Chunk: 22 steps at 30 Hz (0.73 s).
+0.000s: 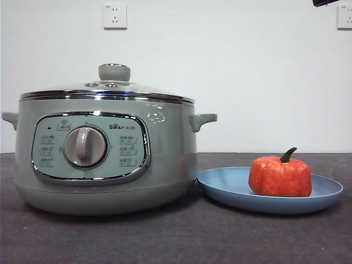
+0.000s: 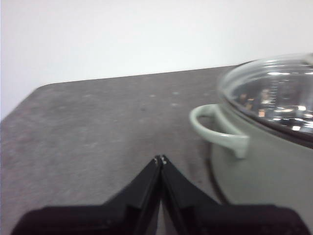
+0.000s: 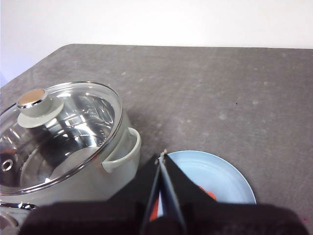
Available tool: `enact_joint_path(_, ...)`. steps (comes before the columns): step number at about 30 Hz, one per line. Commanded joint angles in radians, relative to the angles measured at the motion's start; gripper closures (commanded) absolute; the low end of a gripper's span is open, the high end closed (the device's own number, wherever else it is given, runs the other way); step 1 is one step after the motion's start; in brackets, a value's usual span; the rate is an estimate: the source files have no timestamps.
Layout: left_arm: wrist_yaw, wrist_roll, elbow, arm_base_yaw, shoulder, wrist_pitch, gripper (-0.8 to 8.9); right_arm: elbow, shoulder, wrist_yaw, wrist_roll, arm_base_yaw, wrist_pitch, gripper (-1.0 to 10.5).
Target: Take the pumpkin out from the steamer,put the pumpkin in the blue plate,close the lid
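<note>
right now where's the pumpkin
In the front view the pumpkin sits upright on the blue plate, to the right of the steamer, whose lid is on.

**Over the plate, jaws together**

The right gripper (image 3: 162,157) has its two black jaws pressed tip to tip, empty. Behind them sits the blue plate (image 3: 230,178) on the dark grey table (image 3: 210,93). A sliver of orange-red shows just beside the jaws, probably the pumpkin (image 3: 209,195), though most of it is hidden. Beside the plate stands the steamer (image 3: 120,171), one side handle toward the gripper. The lid (image 3: 93,117) lies on it, its green knob (image 3: 33,108) upright, shiny steel visible through the glass.
</note>
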Motion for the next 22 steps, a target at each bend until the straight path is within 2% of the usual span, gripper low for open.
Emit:
enact_joint_path(1, -0.045, -0.009, -0.027, 0.004, -0.003, 0.013, 8.16, -0.01, -0.002, 0.003, 0.009, 0.001, 0.005, 9.6)
enact_joint_path(8, -0.031, -0.011, -0.061, 0.003, -0.003, -0.002, 8.16, -0.01, -0.002, 0.003, 0.009, 0.001, 0.005, 9.6)
enact_joint_path(14, 0.052, -0.017, -0.061, 0.003, -0.003, -0.032, 8.16, -0.01, -0.002, 0.003, 0.009, 0.001, 0.005, 9.6)
enact_joint_path(22, 0.055, -0.019, -0.061, 0.003, -0.003, -0.03, 8.16, -0.01, -0.002, 0.003, 0.009, 0.001, 0.005, 9.6)
